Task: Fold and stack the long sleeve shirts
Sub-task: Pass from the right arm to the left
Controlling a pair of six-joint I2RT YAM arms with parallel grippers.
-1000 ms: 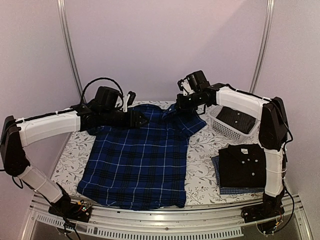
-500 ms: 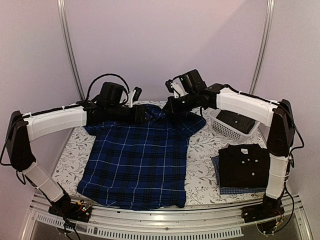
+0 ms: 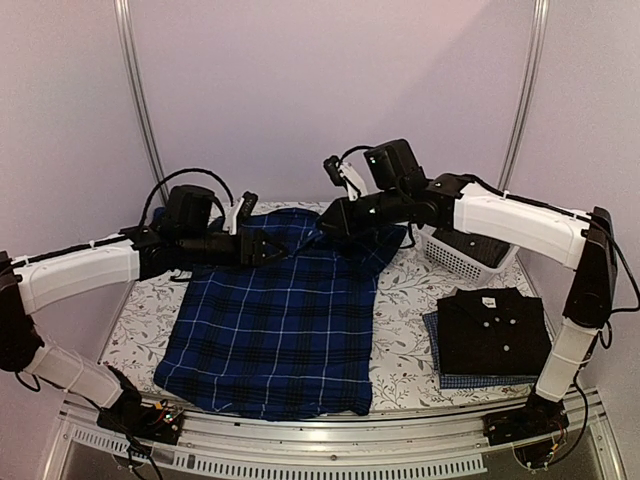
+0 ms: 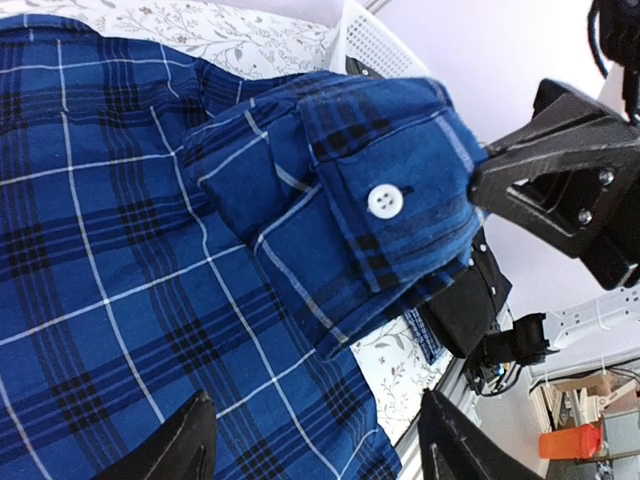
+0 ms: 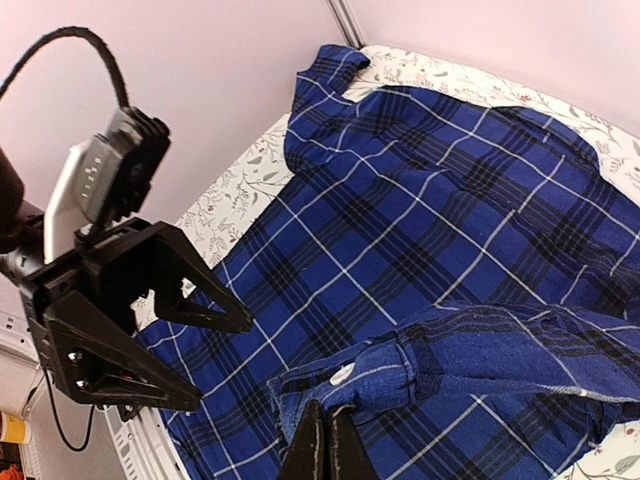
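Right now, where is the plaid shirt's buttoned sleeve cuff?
Top view: the cuff is pinched in the right hand above the plaid shirt's far edge, facing the open left hand.

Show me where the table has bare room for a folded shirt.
Bare: the strip of table between plaid shirt and folded stack; margin left of the shirt. Crowded: far side, with left gripper, right gripper and basket.

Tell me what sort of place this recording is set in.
Likely a lab robot cell, not a home: bare walls framed by metal poles, an aluminium mounting rail along the table, a plaid shirt laid out.
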